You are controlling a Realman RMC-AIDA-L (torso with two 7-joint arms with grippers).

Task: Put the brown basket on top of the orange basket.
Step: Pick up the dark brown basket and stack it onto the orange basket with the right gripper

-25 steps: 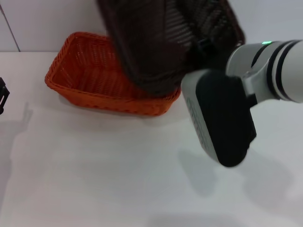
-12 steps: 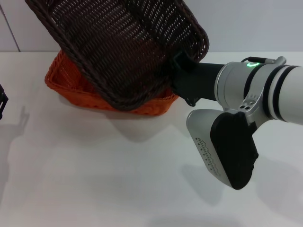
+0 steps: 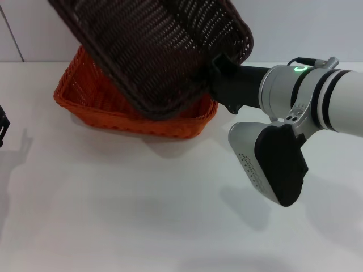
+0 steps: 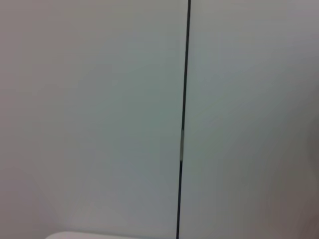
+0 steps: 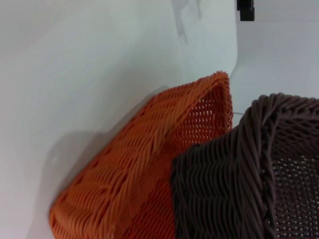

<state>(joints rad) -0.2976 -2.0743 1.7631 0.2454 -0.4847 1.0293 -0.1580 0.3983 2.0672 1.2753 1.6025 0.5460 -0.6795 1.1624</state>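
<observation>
Dark brown basket (image 3: 153, 51) tilted, lifted over orange basket (image 3: 85, 102) on white table (image 3: 142, 198); apparently clamped at rim by right gripper (image 3: 222, 69). Left gripper (image 3: 3, 124) at table edge, state unclear.

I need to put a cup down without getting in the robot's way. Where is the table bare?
Bare: the table in front of the orange basket, and its left side toward the parked left claw. Crowded: the far middle, where the right claw holds the brown basket tilted over the orange one.
</observation>
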